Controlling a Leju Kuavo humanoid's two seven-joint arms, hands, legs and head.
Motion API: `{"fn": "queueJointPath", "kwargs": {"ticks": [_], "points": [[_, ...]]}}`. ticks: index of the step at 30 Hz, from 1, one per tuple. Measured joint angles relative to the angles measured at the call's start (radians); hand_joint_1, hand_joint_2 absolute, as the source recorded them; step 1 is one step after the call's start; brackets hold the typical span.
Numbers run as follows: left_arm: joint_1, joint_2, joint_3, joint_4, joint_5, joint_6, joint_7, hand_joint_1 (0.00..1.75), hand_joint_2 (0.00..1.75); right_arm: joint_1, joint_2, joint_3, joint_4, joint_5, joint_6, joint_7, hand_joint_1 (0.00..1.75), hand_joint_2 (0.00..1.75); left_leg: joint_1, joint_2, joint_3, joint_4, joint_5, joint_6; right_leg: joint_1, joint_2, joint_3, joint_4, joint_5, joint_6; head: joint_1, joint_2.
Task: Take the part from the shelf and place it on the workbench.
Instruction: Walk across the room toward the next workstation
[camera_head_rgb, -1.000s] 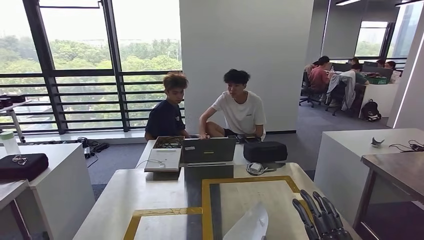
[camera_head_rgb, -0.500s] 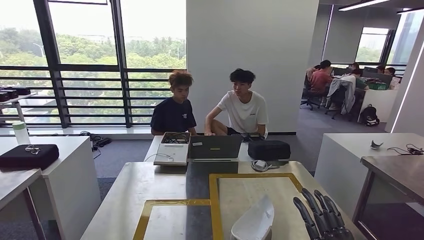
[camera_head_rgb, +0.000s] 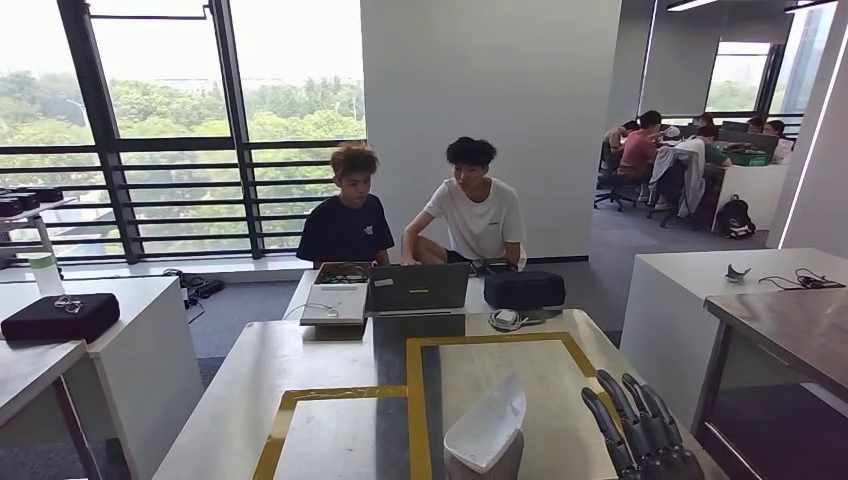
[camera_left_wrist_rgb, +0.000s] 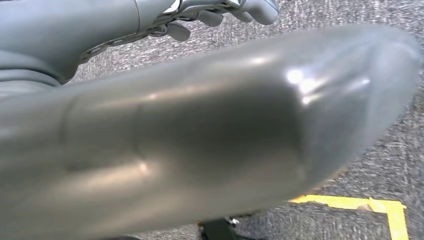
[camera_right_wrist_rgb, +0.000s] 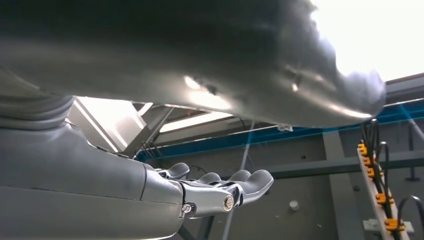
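Two hands are at work, but they differ. The right hand, low in the right of the head view, is released, fingers straight and apart, well clear of the part. The pale, curved part sits at bottom centre, resting on the surface inside the yellow-taped frame. The left hand is over the floor in its wrist view, away from the part.

The step in hand looks like drawing away from the part, now that it is set down. To do it well, leave the part where it lies in the taped frame, since its smooth, rounded skin would probably slide if tipped. It already rests on the table, released. Stay short of the laptop at the far edge.

Against the picture half a second earlier, the whole scene has shifted left, so the camera has turned. The part shows a little higher and further left in the frame, and the right hand sits much where it was.
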Motion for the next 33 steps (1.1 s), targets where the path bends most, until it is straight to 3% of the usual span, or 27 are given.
{"fn": "queueJointPath", "kwargs": {"ticks": [2,3,6,7,9,11,12,13,14,17,19,21,23,26,27,28,29,30,32,33], "points": [[0.000,0.001,0.000,0.000,0.003,0.001,-0.005,0.00,0.00,-0.017,0.001,0.000,0.004,-0.008,0.007,-0.005,0.00,0.00,-0.001,-0.001,0.086,-0.126,0.023,0.006,-0.001,0.000,-0.018,0.013,0.008,0.010,0.000,0.000],[0.000,0.001,0.000,0.000,0.005,0.001,-0.007,0.00,0.00,-0.025,0.002,0.000,0.006,-0.011,0.009,-0.007,0.00,0.00,-0.002,-0.002,0.106,-0.163,0.022,0.013,0.000,0.000,-0.023,0.018,0.011,0.016,0.000,0.000],[0.004,0.001,0.000,0.000,0.011,0.003,-0.013,0.00,0.00,-0.040,0.002,0.002,0.010,-0.022,0.013,-0.010,0.00,0.00,-0.004,-0.004,0.096,-0.175,0.026,0.041,0.001,0.000,-0.029,0.022,0.024,0.034,0.002,0.000],[0.005,0.000,0.000,0.000,0.013,0.004,-0.015,0.00,0.00,-0.043,0.002,0.002,0.012,-0.026,0.013,-0.010,0.00,0.00,-0.003,-0.004,0.092,-0.175,0.032,0.051,0.000,0.001,-0.034,0.029,0.015,0.040,0.003,0.000],[0.007,0.000,0.001,0.000,0.017,0.006,-0.017,0.00,0.00,-0.048,0.002,0.003,0.016,-0.029,0.014,-0.011,0.00,0.00,-0.001,-0.001,0.078,-0.177,0.050,0.064,-0.003,0.003,-0.063,0.096,-0.048,0.051,0.004,0.000],[0.009,0.001,0.001,-0.001,0.019,0.008,-0.018,0.00,0.00,-0.051,0.002,0.004,0.021,-0.030,0.015,-0.011,0.00,0.00,-0.002,-0.001,0.058,-0.175,0.067,0.068,-0.005,0.003,-0.107,0.228,-0.134,0.058,0.006,0.000],[0.011,0.001,0.001,0.000,0.019,0.008,-0.019,0.00,0.00,-0.052,0.002,0.004,0.024,-0.030,0.015,-0.011,0.00,0.00,-0.003,0.000,0.047,-0.174,0.074,0.068,-0.005,0.003,-0.118,0.280,-0.157,0.059,0.006,0.000],[0.012,0.001,0.001,0.000,0.019,0.008,-0.019,0.00,0.00,-0.051,0.002,0.005,0.027,-0.030,0.015,-0.011,0.00,0.00,-0.004,-0.001,0.038,-0.172,0.080,0.068,-0.004,0.003,-0.114,0.300,-0.161,0.057,0.007,0.000],[0.014,0.001,0.001,0.000,0.019,0.008,-0.019,0.00,0.00,-0.052,0.002,0.006,0.029,-0.030,0.015,-0.011,0.00,0.00,-0.005,-0.001,0.030,-0.171,0.086,0.068,-0.004,0.004,-0.088,0.278,-0.147,0.054,0.007,0.000],[0.016,-0.001,0.001,0.000,0.019,0.008,-0.019,0.00,0.00,-0.058,0.002,0.007,0.031,-0.030,0.014,-0.011,0.00,0.00,-0.006,-0.003,0.018,-0.171,0.101,0.061,0.006,0.006,0.049,0.075,-0.090,0.034,0.007,0.000],[0.016,-0.002,0.001,0.000,0.019,0.008,-0.020,0.00,0.00,-0.064,0.001,0.008,0.032,-0.030,0.014,-0.011,0.00,0.00,-0.004,-0.003,0.015,-0.174,0.112,0.049,0.015,0.007,0.083,0.011,-0.079,0.022,0.008,0.000],[0.016,-0.002,0.001,0.000,0.019,0.008,-0.020,0.00,0.00,-0.067,0.001,0.009,0.032,-0.030,0.013,-0.011,0.00,0.00,-0.004,-0.002,0.013,-0.178,0.121,0.035,0.016,0.007,0.077,0.003,-0.065,0.011,0.008,0.000],[0.017,-0.002,0.001,0.000,0.019,0.008,-0.020,0.00,0.00,-0.068,0.001,0.010,0.033,-0.030,0.013,-0.009,0.00,0.00,-0.005,-0.002,0.000,-0.159,0.100,0.025,0.010,0.004,0.072,-0.011,-0.049,-0.001,0.006,0.000],[0.017,0.000,0.001,0.000,0.019,0.008,-0.020,0.00,0.00,-0.064,0.002,0.012,0.035,-0.029,0.011,-0.005,0.00,0.00,-0.003,-0.002,-0.056,-0.001,-0.017,0.014,0.006,0.001,0.046,-0.017,-0.023,-0.012,0.003,0.000],[0.018,0.002,0.001,0.000,0.019,0.008,-0.019,0.00,0.00,-0.062,0.002,0.014,0.036,-0.028,0.011,-0.004,0.00,0.00,-0.002,-0.002,-0.072,0.056,-0.045,0.010,0.006,0.001,0.035,-0.015,-0.016,-0.011,0.003,0.000],[0.019,0.004,0.001,0.000,0.019,0.008,-0.018,0.00,0.00,-0.060,0.003,0.017,0.039,-0.028,0.010,-0.004,0.00,0.00,-0.002,-0.002,-0.074,0.087,-0.052,0.007,0.006,0.001,0.024,-0.013,-0.009,-0.010,0.003,0.000],[0.019,0.005,0.001,0.000,0.020,0.008,-0.017,0.00,0.00,-0.059,0.005,0.019,0.042,-0.027,0.009,-0.004,0.00,0.00,-0.001,-0.002,-0.057,0.079,-0.039,0.006,0.005,0.000,0.012,-0.009,-0.003,-0.008,0.002,0.000],[0.020,0.006,0.001,0.000,0.021,0.008,-0.017,0.00,0.00,-0.060,0.007,0.021,0.045,-0.028,0.009,-0.004,0.00,0.00,-0.001,-0.001,-0.021,0.033,-0.014,0.005,0.004,0.000,0.001,-0.004,0.002,-0.005,0.002,0.000],[0.019,0.008,0.001,0.000,0.026,0.008,-0.017,0.00,0.00,-0.072,0.015,0.023,0.055,-0.031,0.011,-0.004,0.00,0.00,-0.001,-0.001,0.070,-0.104,0.019,0.008,0.002,0.000,-0.018,0.010,0.010,0.004,0.001,0.000],[0.019,0.008,0.001,-0.001,0.028,0.008,-0.017,0.00,0.00,-0.081,0.019,0.024,0.061,-0.033,0.014,-0.004,0.00,0.00,-0.002,-0.002,0.098,-0.149,0.024,0.012,0.003,0.000,-0.024,0.016,0.014,0.009,0.002,0.000]]}}
